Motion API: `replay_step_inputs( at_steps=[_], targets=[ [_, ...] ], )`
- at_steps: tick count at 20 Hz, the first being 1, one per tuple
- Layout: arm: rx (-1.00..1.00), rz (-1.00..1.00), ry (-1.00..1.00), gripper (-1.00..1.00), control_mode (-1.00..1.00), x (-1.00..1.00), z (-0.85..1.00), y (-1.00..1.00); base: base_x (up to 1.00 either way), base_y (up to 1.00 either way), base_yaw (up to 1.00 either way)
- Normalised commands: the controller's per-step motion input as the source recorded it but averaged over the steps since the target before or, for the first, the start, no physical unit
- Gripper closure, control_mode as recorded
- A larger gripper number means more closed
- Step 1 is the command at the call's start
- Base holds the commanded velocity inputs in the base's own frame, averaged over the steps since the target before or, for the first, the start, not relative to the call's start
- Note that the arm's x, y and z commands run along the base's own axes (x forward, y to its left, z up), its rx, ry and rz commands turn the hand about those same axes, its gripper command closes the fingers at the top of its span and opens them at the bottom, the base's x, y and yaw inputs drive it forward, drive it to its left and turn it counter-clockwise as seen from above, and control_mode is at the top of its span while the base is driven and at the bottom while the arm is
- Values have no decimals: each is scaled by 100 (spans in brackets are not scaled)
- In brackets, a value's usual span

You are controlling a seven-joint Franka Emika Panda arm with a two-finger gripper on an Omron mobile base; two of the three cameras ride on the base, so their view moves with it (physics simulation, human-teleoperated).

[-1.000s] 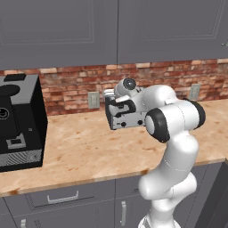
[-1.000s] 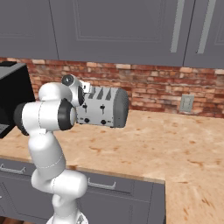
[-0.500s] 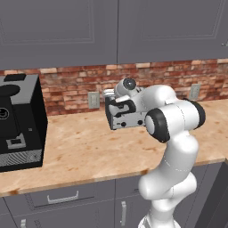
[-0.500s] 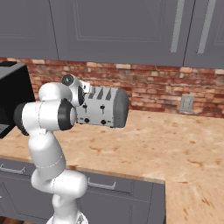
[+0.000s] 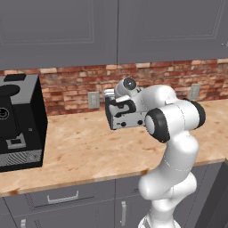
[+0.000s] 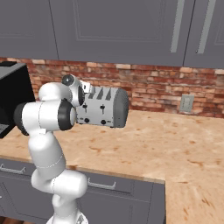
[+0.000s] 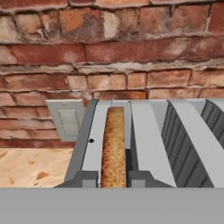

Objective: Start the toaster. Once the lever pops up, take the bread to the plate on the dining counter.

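Note:
The silver-grey toaster (image 5: 128, 118) (image 6: 107, 107) stands on the kitchen counter against the brick wall. The hand view looks down on its top, where the tan bread (image 7: 113, 142) sits upright in the leftmost slot of the toaster (image 7: 148, 140). My gripper (image 7: 113, 179) hangs just above that slot, with a fingertip (image 7: 85, 178) on each side of the slice, shut on the bread. In the base views the gripper (image 5: 114, 99) (image 6: 85, 90) rests over the toaster's left end. The plate and the dining counter are out of view.
A big black coffee machine (image 5: 18, 121) (image 6: 13, 94) stands at the left on the wood-tone counter top (image 5: 84, 149). Wall outlets (image 5: 93, 99) (image 6: 187, 103) (image 7: 65, 117) sit in the brick backsplash. Grey upper cabinets hang overhead.
The fingers have closed in on the bread slice. The arm and the toaster stay where they were.

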Motion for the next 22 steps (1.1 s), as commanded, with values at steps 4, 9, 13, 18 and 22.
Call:
replay_step_inputs(
  at_steps=[4, 9, 13, 18, 22],
  targets=[
    [0, 0, 0, 100, -100, 0, 0, 0, 0, 0, 0],
    [0, 0, 0, 100, -100, 0, 0, 0, 0, 0, 0],
    [0, 0, 0, 100, -100, 0, 0, 0, 0, 0, 0],
    [0, 0, 0, 100, -100, 0, 0, 0, 0, 0, 0],
    [0, 0, 0, 100, -100, 0, 0, 0, 0, 0, 0]
  ],
)
